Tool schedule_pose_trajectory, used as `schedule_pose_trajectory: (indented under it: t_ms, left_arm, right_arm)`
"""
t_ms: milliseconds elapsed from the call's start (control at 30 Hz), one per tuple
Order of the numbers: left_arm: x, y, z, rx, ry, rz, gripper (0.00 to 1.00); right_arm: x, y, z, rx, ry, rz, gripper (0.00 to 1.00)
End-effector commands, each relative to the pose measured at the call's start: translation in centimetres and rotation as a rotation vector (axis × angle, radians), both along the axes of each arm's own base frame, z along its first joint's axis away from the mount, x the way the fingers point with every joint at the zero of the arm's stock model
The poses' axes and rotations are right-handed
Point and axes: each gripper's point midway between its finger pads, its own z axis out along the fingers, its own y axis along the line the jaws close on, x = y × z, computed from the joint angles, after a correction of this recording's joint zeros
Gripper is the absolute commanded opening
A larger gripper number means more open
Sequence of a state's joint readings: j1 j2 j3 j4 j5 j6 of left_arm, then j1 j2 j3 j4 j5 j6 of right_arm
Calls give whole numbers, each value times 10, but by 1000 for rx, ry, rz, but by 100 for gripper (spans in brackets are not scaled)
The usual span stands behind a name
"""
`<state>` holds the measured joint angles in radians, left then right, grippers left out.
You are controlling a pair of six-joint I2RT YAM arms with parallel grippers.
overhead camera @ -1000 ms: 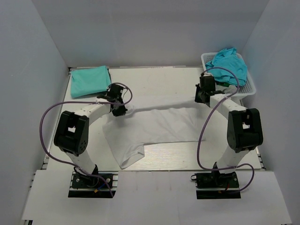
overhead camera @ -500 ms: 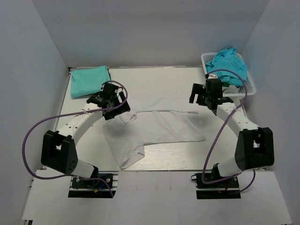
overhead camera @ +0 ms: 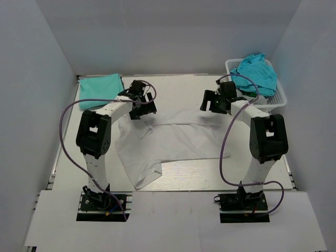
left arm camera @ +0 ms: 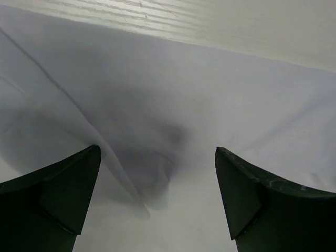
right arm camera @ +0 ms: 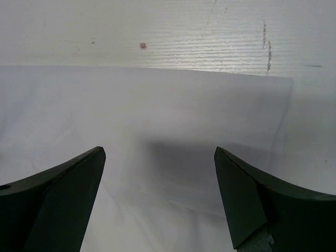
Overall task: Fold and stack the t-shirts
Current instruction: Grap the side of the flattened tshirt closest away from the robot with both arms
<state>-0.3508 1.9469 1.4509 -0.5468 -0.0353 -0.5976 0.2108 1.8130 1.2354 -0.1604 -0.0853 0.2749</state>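
**tinkerbot42:** Where's the white shirt sitting, and how are you planning to do this fold?

**me:** The white shirt (overhead camera: pixel 178 139) is spread out on the tabletop (overhead camera: pixel 178 86), down to the near left of the basket (overhead camera: pixel 281 101). One teal shirt (overhead camera: pixel 100 90) lies folded way across from the basket on the far left. More teal shirts (overhead camera: pixel 257 71) are heaped in the basket itself. My guess is I'm mid-fold on the white one. The plan is to pinch its far long edge with both claws at once, one at each end. Then I'd lift it only a little and carry it over evenly so the edges line up. There's a raised wrinkle (left arm camera: pixel 118 170) under my left side, so I'd flatten that first or it'll get pressed into the fold.

**tinkerbot42:** Claws holding anything right now?

**me:** Nope. My left claw (overhead camera: pixel 144 108) is spread wide over the cloth on the side away from the basket, with nothing between its fingers (left arm camera: pixel 52 199). My right claw (overhead camera: pixel 211 103) is just as wide and also empty, over the flat straight edge on the basket side. I can't tell whether the fingertips brush the fabric.
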Motion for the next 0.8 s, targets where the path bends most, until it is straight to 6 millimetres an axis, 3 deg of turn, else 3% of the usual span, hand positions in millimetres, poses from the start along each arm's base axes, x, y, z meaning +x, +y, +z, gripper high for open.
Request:
schedule_pose_trajectory:
  t_ms: [0,100,233,433,500,567,600,633,667,700,733,767]
  left_arm:
    - [13,15,-9,32,22,23,100]
    - [8,33,-23,55,64,57,100]
    - [-16,56,-48,73,126,92,100]
    - [-31,62,-67,83,197,94,100]
    - [-22,55,-68,63,186,71,100]
    - [-12,46,-67,31,181,41,100]
    - [5,40,-58,14,144,24,100]
    - [9,35,-65,3,156,4,100]
    - [16,32,-63,-8,146,-1,100]
    - [30,26,-54,-25,113,-7,100]
    - [36,24,-59,-28,114,-21,100]
    - [50,20,-47,-36,80,-22,100]
  right_arm:
    - [6,13,-3,51,31,20,90]
    - [3,13,-25,46,87,20,90]
    - [0,9,-56,22,169,0,90]
    - [-4,-4,-88,-17,267,-97,90]
    - [0,-9,-93,-46,287,-123,90]
    - [16,-8,-88,-51,270,-147,90]
    - [15,-9,-95,-53,295,-157,90]
    - [25,-19,-90,-93,274,-201,90]
    - [22,-20,-102,-111,310,-211,90]
    - [42,-26,-85,-111,269,-246,90]
    - [46,-26,-83,-113,266,-252,90]
    - [45,-27,-88,-124,290,-249,90]
